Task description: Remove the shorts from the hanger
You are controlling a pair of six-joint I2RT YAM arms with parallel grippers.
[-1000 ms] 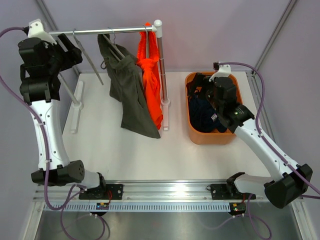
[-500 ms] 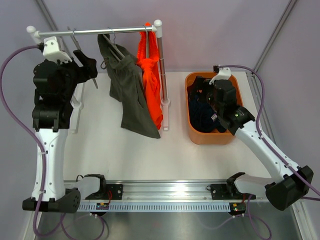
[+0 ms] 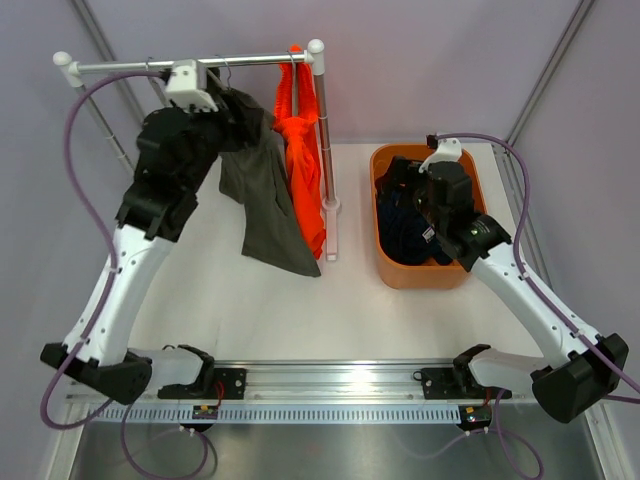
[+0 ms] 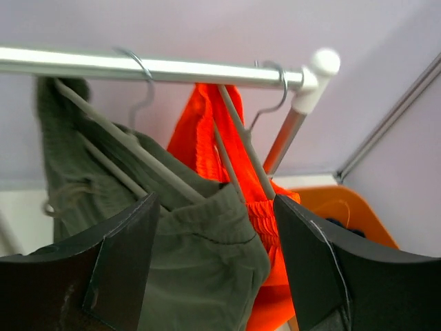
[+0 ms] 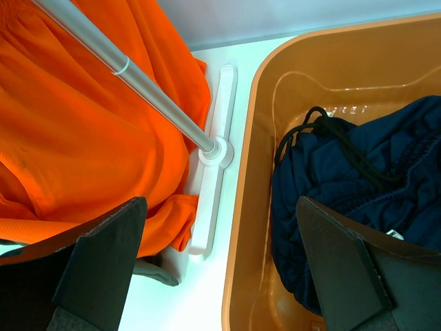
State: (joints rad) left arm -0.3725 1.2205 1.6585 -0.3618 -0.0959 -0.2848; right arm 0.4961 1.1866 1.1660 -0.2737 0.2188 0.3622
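On my overhead feed the orange tub sits on the table to the right of the clothes rack. It holds the navy shorts, bunched up, with their black drawstring looped on top. My right gripper hangs over the tub's left rim, fingers spread and nothing between them.

The olive-grey shorts and the orange shorts are both on grey wire hangers hooked over the rail. The orange pair is the one nearer the white-capped post.

My left gripper is up by the rail, released, with its two fingers on either side of the olive-grey waistband. From the wrist view it looks close to the cloth, but I cannot tell whether it touches.
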